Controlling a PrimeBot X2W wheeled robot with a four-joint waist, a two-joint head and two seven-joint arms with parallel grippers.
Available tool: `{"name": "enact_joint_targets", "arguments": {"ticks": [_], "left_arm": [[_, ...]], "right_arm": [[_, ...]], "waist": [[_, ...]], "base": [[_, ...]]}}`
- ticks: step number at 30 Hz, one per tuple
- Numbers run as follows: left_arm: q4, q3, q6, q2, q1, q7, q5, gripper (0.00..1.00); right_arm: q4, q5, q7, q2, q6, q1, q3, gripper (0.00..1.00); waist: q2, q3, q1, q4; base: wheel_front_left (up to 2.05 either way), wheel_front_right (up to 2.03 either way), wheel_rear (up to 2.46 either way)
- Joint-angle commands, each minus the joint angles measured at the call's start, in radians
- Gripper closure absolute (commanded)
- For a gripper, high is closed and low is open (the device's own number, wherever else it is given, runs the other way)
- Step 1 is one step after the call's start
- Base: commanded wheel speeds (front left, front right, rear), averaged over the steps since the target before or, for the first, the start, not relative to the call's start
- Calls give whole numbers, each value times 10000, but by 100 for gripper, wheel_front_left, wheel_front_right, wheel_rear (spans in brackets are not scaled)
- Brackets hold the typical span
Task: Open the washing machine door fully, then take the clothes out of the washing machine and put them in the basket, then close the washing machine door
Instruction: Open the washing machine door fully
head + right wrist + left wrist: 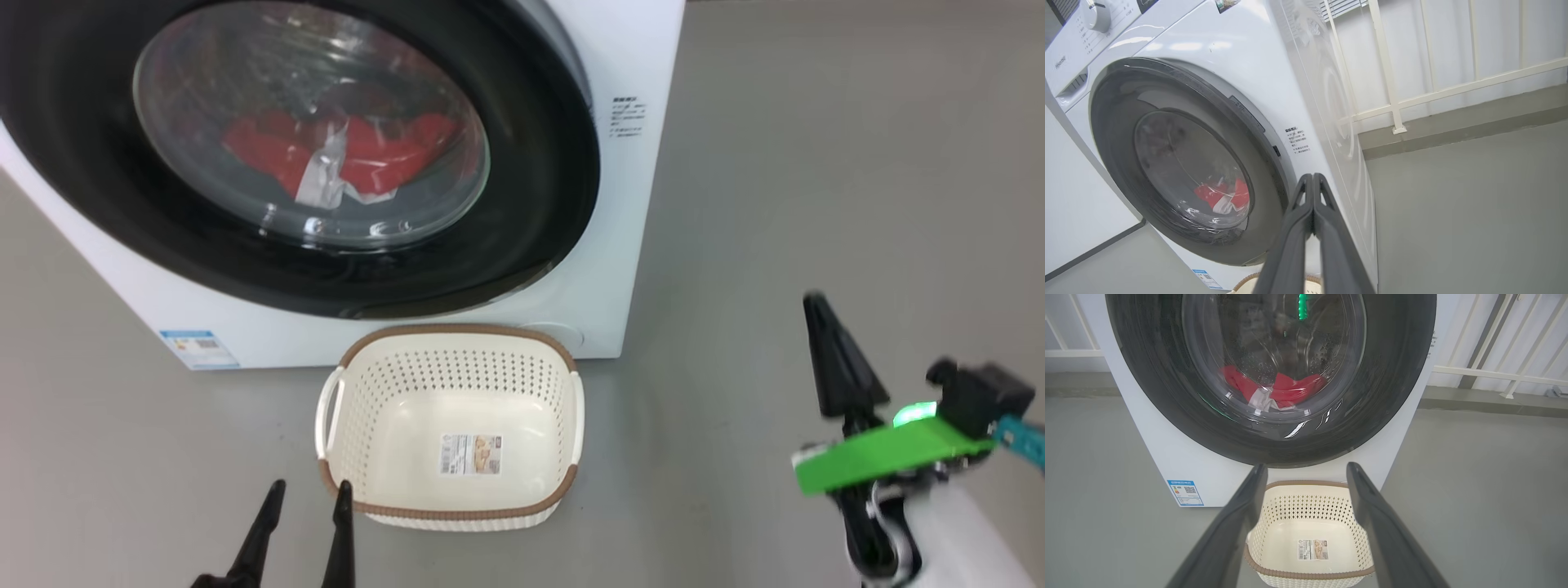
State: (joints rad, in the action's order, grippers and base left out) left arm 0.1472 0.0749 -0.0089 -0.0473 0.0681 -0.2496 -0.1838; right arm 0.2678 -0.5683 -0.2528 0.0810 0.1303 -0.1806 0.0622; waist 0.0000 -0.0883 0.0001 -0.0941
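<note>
The white washing machine point(620, 245) stands ahead with its black-rimmed round door point(531, 204) closed flat against the front. Red clothes point(367, 151) with a white patch lie in the drum behind the glass, and they also show in the left wrist view point(1290, 386) and the right wrist view point(1224, 196). The cream basket point(453, 343) sits empty on the floor right before the machine. My left gripper point(309, 490) is open at the basket's near left corner. My right gripper point(812, 302) hovers shut and empty to the right of the machine; its fingers point(1312, 192) are pressed together.
Grey floor point(816, 163) spreads to the right of the machine. A white railing point(1453, 90) and a low kerb run along the wall behind. A blue label point(198, 347) marks the machine's lower front.
</note>
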Motion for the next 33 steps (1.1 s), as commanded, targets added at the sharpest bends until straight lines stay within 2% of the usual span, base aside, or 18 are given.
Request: {"name": "enact_joint_targets", "arguments": {"ticks": [1, 9, 16, 17, 19, 24, 27, 33], "left_arm": [[-294, -180, 67, -30, -475, -122, -90, 0], [-393, 270, 112, -30, -1085, -122, -318, 0], [-350, 572, 123, -30, -1689, -122, -565, 0], [-350, 572, 123, -30, -1689, -122, -565, 0], [-338, 689, 139, -30, -1850, -122, -641, 0], [-357, 938, 196, -30, -2207, -122, -809, 0], [-372, 1073, 242, -30, -2386, -122, -917, 0], [-353, 1240, 256, -30, -2684, -122, -1089, 0]], "right_arm": [[-244, -152, -90, 219, 4, -775, 389, 100], [-17, -753, -90, 875, 4, -3037, 874, 100], [267, -2798, -80, 1817, 4, -4885, 2023, 100], [267, -2798, -80, 1817, 4, -4885, 2023, 100], [469, -3359, -11, 2259, 4, -5389, 2557, 100], [454, -5283, 552, 2970, 4, -6660, 3579, 100], [175, -6594, 1261, 3358, 4, -7278, 4061, 100], [-237, -9317, 3005, 3917, 4, -8260, 4075, 100]], "waist": [[0, -306, 0, -276], [0, -1237, 0, -928], [0, -2029, 0, -1428], [0, -2029, 0, -1428], [0, -2214, 0, -1561], [0, -2678, 0, -1824], [0, -2938, 0, -1951], [0, -3422, 0, -2139]], "base": [[0, 0, 0], [0, 0, 0], [0, 0, 0], [0, 0, 0], [0, 0, 0], [0, 0, 0], [0, 0, 0], [0, 0, 0]]}}
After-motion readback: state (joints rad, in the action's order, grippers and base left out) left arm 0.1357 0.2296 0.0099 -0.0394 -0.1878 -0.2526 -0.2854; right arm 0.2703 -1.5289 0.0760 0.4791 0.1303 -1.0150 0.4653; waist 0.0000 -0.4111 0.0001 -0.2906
